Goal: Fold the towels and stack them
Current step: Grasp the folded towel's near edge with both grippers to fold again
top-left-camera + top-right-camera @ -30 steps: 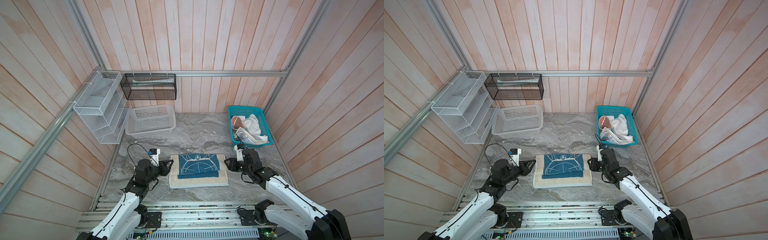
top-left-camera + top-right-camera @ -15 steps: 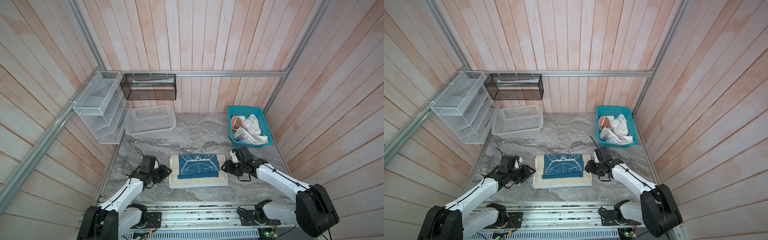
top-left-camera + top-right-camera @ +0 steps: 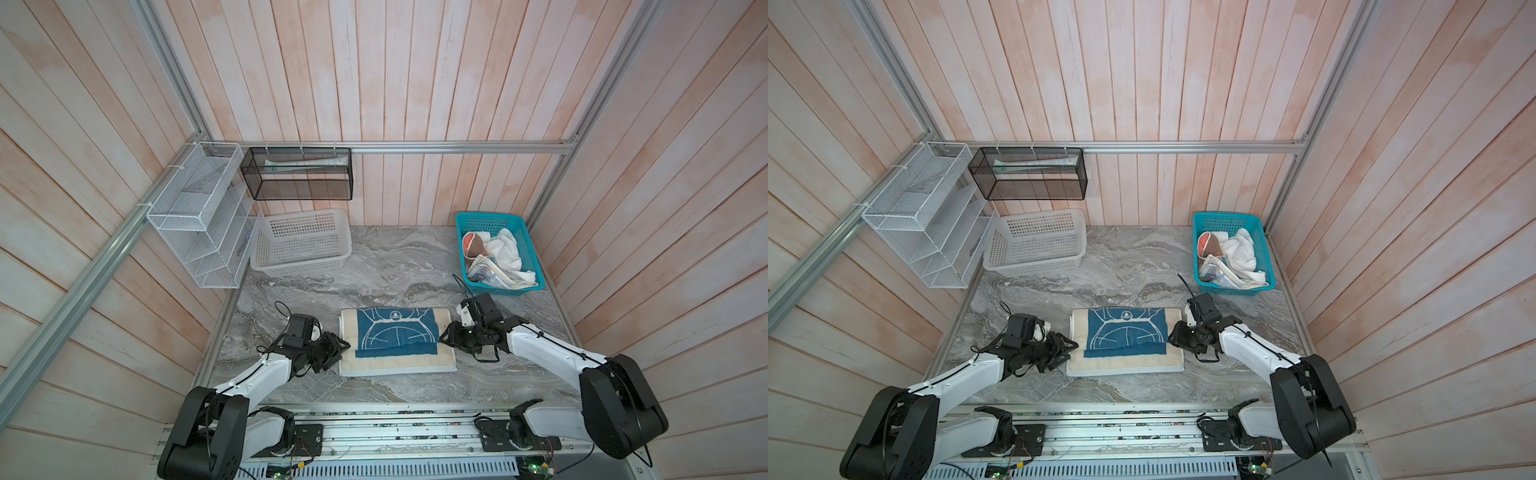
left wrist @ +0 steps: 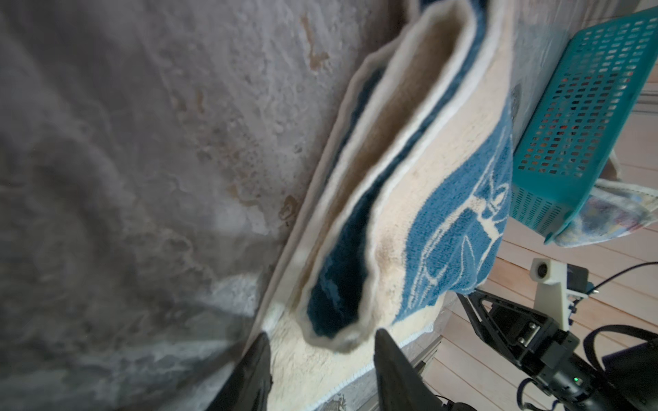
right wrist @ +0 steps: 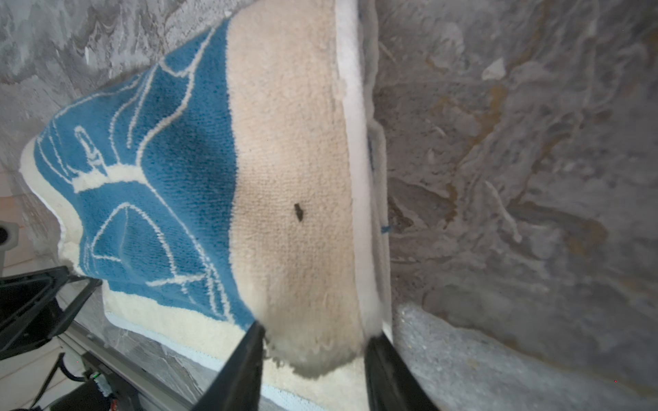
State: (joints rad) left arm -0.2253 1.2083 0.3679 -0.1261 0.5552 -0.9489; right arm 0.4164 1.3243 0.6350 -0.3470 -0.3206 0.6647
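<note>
The blue terry towel with cream borders and a white outline drawing (image 3: pixel 397 338) lies part folded on the grey marbled tabletop (image 3: pixel 395 270), between the two arms. The left gripper (image 3: pixel 334 347) is at one end of its upper layer and the right gripper (image 3: pixel 446 336) at the other. The step in hand looks like taking both end corners of that upper layer to carry the next fold. To do it well, each claw should bite the same layers before either lifts. The two should then rise together and level, keeping the edge taut so the fold lands square. The top views cannot show the grips, but the wrist views can. In the left wrist view the left gripper (image 4: pixel 320 338) stands part open astride the gaping lip of the fold. Lower cloth shows beside one finger, so it holds nothing yet. In the right wrist view the right gripper (image 5: pixel 315 334) appears part open around the cream corner, which fills the space between its fingers. The top views show the other crumpled towels (image 3: pixel 505 249) waiting in the teal plastic basket (image 3: pixel 490 215) at the far right.
</note>
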